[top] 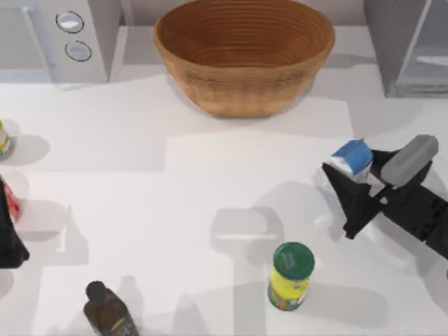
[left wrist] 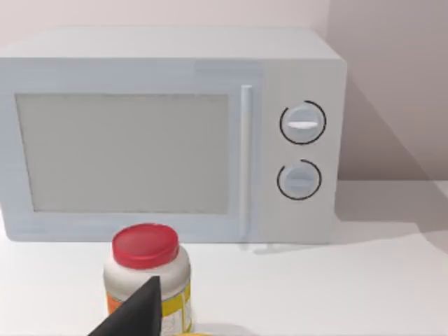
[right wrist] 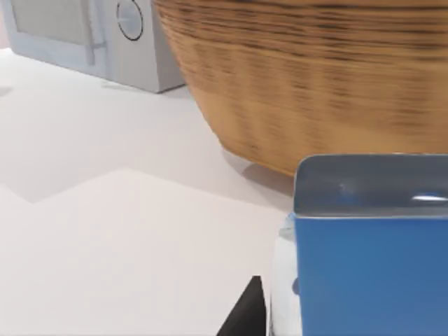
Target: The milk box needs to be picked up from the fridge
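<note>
Gripping the milk box (top: 353, 158), right gripper (top: 343, 183) jaws closed on it, beside the fridge (top: 409, 49)

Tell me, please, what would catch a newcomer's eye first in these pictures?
Probably the big woven basket at the back centre of the table, flanked by the microwave at the back left and the fridge at the back right. Next, the right pincer on the table's right side, holding the blue-topped milk box out in front of the fridge. A green-lidded yellow can stands near the front, and the left pincer waits at the left edge.
</note>
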Robot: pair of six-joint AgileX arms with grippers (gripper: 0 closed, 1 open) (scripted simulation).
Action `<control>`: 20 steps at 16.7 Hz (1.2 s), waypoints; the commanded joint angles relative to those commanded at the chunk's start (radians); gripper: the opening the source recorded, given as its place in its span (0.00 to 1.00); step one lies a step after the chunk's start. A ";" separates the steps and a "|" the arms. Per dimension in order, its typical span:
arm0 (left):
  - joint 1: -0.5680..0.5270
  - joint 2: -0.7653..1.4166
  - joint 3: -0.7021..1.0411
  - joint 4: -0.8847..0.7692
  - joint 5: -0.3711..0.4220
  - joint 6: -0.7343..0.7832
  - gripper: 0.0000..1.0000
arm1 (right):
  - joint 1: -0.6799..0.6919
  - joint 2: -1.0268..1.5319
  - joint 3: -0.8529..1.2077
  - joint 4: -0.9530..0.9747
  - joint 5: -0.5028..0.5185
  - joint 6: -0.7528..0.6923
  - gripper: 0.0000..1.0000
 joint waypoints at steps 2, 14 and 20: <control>0.000 0.000 0.000 0.000 0.000 0.000 1.00 | 0.005 0.000 0.008 -0.003 0.003 -0.001 0.00; 0.000 0.000 0.000 0.000 0.000 0.000 1.00 | 0.101 0.087 0.212 -0.098 0.091 0.006 0.00; 0.000 0.000 0.000 0.000 0.000 0.000 1.00 | 0.107 0.081 0.236 -0.087 0.099 -0.006 0.00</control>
